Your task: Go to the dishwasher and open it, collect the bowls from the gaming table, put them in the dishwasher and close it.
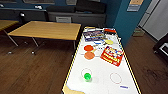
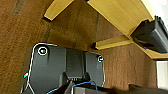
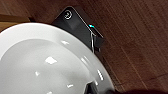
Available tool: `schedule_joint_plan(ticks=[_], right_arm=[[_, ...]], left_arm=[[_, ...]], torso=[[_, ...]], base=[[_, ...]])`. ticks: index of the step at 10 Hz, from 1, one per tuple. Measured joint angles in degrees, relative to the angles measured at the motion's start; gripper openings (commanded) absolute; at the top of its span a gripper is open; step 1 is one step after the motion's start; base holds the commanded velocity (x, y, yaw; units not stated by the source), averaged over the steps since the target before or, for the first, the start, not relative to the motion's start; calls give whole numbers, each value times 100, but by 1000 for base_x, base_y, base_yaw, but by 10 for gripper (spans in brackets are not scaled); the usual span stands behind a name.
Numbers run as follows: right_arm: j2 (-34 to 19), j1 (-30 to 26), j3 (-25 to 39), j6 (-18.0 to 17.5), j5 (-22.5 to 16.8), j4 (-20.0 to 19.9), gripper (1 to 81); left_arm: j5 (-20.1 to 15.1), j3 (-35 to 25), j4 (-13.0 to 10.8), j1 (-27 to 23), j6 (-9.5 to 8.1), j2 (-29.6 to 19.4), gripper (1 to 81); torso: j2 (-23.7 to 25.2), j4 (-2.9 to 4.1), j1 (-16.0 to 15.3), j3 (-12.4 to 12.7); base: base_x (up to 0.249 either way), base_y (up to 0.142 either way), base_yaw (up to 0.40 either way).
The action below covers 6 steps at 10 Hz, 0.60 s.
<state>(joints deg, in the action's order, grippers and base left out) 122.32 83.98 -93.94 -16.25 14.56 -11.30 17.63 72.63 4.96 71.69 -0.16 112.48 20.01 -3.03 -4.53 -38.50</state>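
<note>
The gaming table (image 1: 100, 75), glossy white with a yellow edge, stretches away from me just ahead. Two orange bowls (image 1: 88, 48) (image 1: 89, 55) sit one behind the other near its middle, toward the left edge. The smaller green bowl (image 1: 87, 77) stands closer to me, also on the left side. The dishwasher is out of view. In the left wrist view my dark base stands on the wooden floor beside yellow wooden table legs (image 2: 110, 43). In the right wrist view a large glossy white rounded surface (image 3: 45, 65) lies over the floor.
A red board-game box (image 1: 112, 55), a darker box (image 1: 93, 35) and a yellow disc (image 1: 109, 42) lie on the far half of the table. A yellow-wood table (image 1: 47, 30) stands to the left, a teal wall corner (image 1: 125, 22) at the right, wooden floor on both sides.
</note>
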Motion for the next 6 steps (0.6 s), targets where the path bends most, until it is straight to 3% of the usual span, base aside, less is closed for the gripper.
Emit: schedule_joint_plan(ticks=[3, 6], right_arm=[[116, -71, -16, -1, 0, 0, 10], [183, -90, -41, -1, -17, 0, 10]], left_arm=[[-269, -307, 549, -1059, -201, -319, 811], [-1013, -456, 1170, -2104, -308, -540, 811]], torso=[[0, 0, 0, 0], [-2, 0, -2, 0]], base=[[0, 0, 0], [0, 0, 0]])
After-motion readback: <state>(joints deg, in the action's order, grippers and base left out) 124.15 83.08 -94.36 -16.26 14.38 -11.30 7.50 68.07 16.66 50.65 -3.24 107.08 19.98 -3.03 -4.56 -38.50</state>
